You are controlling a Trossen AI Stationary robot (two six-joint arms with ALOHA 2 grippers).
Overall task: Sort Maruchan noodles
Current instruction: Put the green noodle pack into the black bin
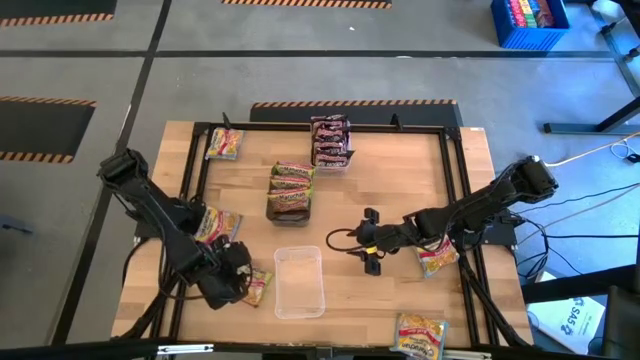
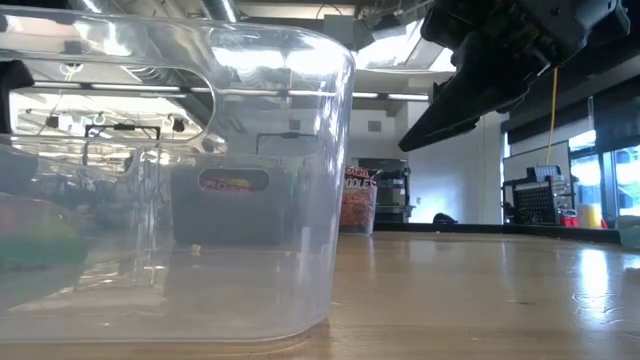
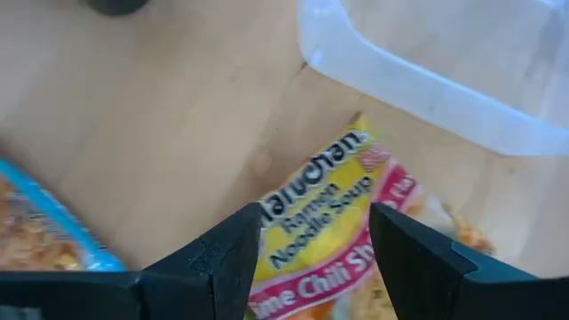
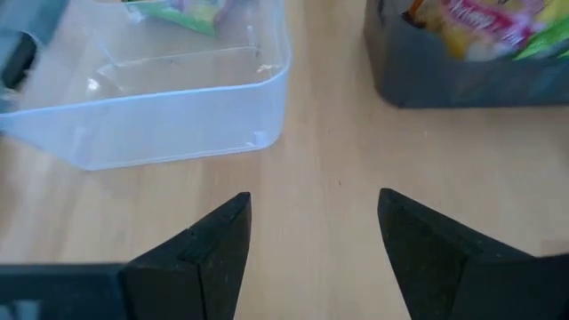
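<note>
Left claw [image 3: 316, 253] open over yellow-pink noodle packet [image 3: 329, 213].

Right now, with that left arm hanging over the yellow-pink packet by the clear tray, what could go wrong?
The left gripper has open jaws astride the packet. It lies flat on the table, so the jaws may slide over the slick wrapper instead of pinching it. It also lies close to the tray, which a lift could nudge. The right gripper, open above bare wood beside the tray, might get in the way.
</note>
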